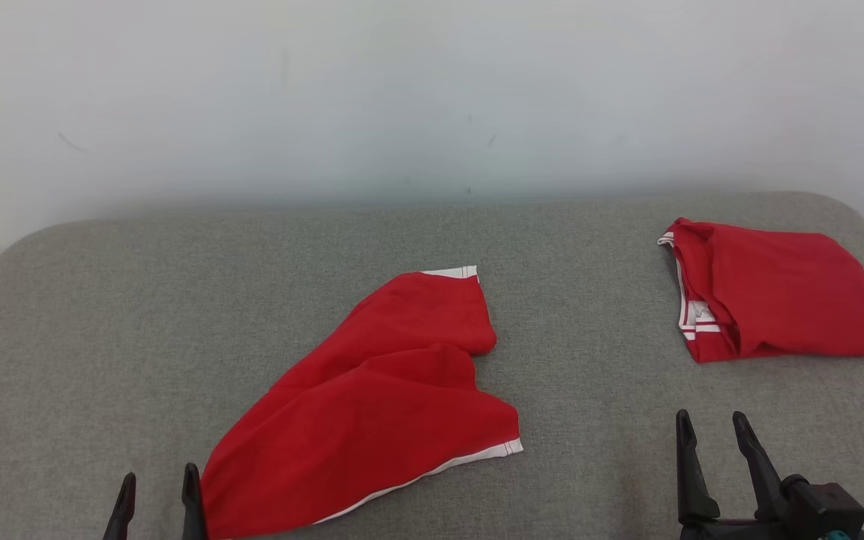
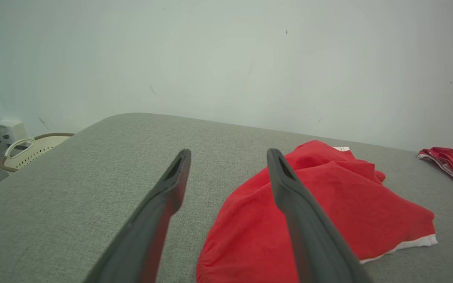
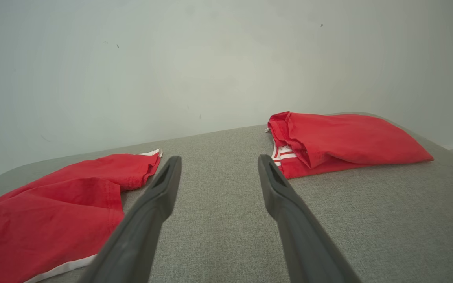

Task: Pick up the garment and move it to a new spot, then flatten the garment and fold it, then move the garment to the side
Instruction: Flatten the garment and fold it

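A loose red garment (image 1: 379, 405) with white trim lies crumpled on the middle of the grey padded table (image 1: 102, 337); it also shows in the left wrist view (image 2: 328, 212) and right wrist view (image 3: 53, 204). My left gripper (image 1: 159, 487) stands open at the lower left, just beside the garment's near-left corner, holding nothing. My right gripper (image 1: 713, 427) is open at the lower right, over bare table to the right of the garment. Between the open fingers (image 2: 171, 184) of the left gripper is grey cloth; the same holds for the right fingers (image 3: 277, 188).
A second red garment (image 1: 773, 289), folded, rests at the table's far right, seen too in the right wrist view (image 3: 344, 139). A pale wall rises behind the table. A cream perforated basket (image 2: 34, 147) sits off the table's left end.
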